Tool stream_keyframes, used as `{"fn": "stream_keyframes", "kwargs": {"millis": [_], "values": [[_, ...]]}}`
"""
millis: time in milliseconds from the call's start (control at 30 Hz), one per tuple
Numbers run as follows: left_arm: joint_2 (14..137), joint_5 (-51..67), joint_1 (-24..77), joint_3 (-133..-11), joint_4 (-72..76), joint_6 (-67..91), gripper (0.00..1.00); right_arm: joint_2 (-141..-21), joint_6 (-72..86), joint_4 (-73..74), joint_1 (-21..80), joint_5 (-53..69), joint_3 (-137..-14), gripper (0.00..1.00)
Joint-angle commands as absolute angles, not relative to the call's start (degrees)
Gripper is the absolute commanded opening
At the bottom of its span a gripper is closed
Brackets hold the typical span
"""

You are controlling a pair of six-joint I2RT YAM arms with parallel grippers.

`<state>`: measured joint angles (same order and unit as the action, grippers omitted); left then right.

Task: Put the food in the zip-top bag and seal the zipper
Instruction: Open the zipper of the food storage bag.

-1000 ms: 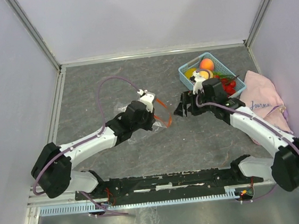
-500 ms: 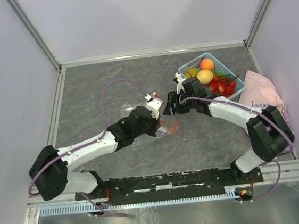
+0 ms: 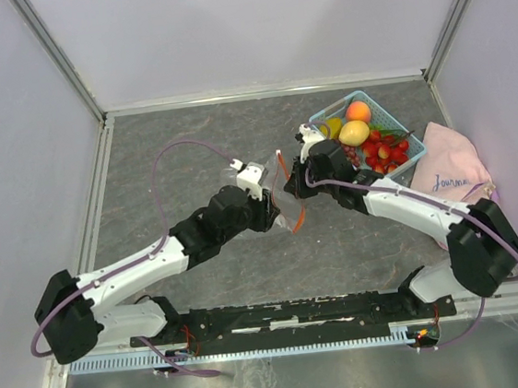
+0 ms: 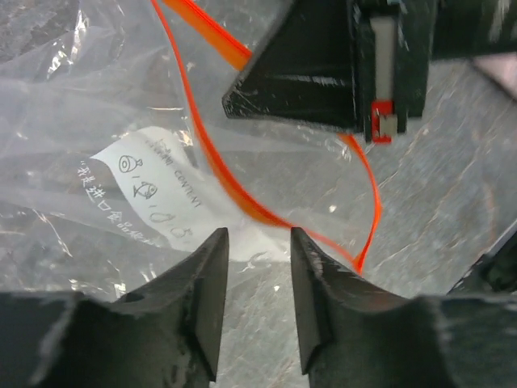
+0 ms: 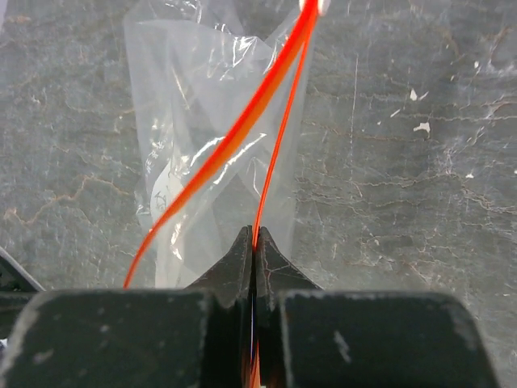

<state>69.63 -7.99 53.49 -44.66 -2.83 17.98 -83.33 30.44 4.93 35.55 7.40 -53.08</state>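
Observation:
The zip-top bag point(image 5: 212, 121) is a clear crinkly pouch with a white label point(image 4: 153, 202), lifted at its mouth over the grey table. Its zipper point(image 5: 242, 129) is an orange-red strip, and the mouth gapes open in a loop. My right gripper point(image 5: 255, 234) is shut on one side of that strip. My left gripper point(image 4: 258, 236) stands open just short of the bag's edge, with nothing between its fingers. In the top view the left gripper point(image 3: 276, 213) and the right gripper point(image 3: 292, 187) meet at the bag point(image 3: 286, 217). The food, a peach point(image 3: 357, 110), a yellow fruit point(image 3: 354, 133) and strawberries point(image 3: 384, 149), lies in the basket.
A light blue slatted basket point(image 3: 383, 107) stands at the back right. A pink cloth point(image 3: 451, 169) lies beside it, near the right wall. The right gripper's black body point(image 4: 323, 73) is close to the right of the left fingers.
The right arm swung left to the bag and its gripper shut on the orange strip. The left gripper, shut on the bag before, has opened and risen a little.

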Motion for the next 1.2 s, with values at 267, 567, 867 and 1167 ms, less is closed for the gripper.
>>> {"fn": "stream_keyframes", "kwargs": {"millis": [267, 567, 867, 1167], "values": [[65.05, -21.66, 53.84, -49.13, -6.18, 36.22, 0.63, -73.25, 30.56, -1.39, 43.76, -11.35, -49.85, 0.02], [73.65, -24.83, 53.86, -54.65, -7.93, 35.64, 0.68, -73.78, 31.37, -3.03, 46.65, -13.33, -49.69, 0.02], [78.51, -35.70, 53.86, -59.69, -17.68, 33.84, 0.42, -73.41, 31.28, -2.10, 47.99, -16.96, -48.92, 0.02], [73.94, -38.60, 53.86, -60.34, -26.41, 33.75, 0.03, -74.15, 27.80, 3.67, 47.94, -25.57, -50.07, 0.04]]}}
